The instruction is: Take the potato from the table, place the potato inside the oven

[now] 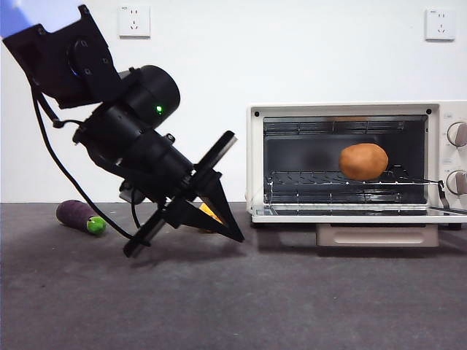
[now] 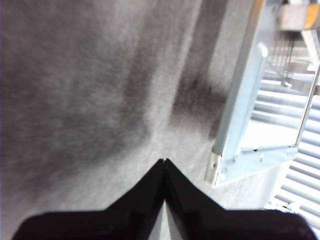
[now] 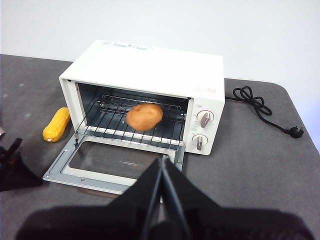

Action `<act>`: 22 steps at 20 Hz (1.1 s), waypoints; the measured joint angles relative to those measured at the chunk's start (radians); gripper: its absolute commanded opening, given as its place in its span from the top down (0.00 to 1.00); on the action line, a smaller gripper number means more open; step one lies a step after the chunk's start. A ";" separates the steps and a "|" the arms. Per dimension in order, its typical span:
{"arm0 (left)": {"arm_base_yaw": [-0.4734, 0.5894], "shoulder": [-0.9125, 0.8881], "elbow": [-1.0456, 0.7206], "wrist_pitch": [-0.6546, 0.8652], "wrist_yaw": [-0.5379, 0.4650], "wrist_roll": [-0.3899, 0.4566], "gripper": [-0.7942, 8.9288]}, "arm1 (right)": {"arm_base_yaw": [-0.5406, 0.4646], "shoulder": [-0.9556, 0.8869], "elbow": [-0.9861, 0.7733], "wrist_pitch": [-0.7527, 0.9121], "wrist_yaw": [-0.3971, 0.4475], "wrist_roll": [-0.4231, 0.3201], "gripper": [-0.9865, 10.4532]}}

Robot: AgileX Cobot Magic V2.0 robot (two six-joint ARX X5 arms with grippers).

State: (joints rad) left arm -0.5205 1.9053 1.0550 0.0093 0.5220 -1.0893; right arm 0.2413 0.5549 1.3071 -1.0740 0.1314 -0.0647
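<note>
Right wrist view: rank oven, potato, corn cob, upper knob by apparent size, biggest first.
1. oven, by far the largest.
2. potato on the rack and corn cob on the table: look about alike, the cob longer and thinner, so I won't rank them.
3. upper knob, the smallest.

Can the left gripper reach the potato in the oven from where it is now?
Probably yes. The oven door lies open and the potato sits uncovered on the wire rack. The left gripper, jaws shut, is beside the opening with nothing between.
</note>
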 measured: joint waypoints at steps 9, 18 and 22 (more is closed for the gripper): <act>-0.012 0.032 0.000 0.119 0.024 -0.089 0.92 | 0.000 0.000 0.000 -0.003 0.000 -0.003 0.92; -0.020 0.037 0.000 0.189 0.073 -0.126 0.92 | 0.000 0.000 0.000 -0.003 0.000 -0.008 0.92; -0.023 0.037 0.016 0.201 0.088 -0.146 0.92 | 0.000 0.000 0.000 -0.011 0.000 -0.008 0.92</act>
State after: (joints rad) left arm -0.5434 1.9427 1.0714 0.2108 0.6102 -1.2354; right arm 0.2413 0.5549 1.3071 -1.0847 0.1314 -0.0727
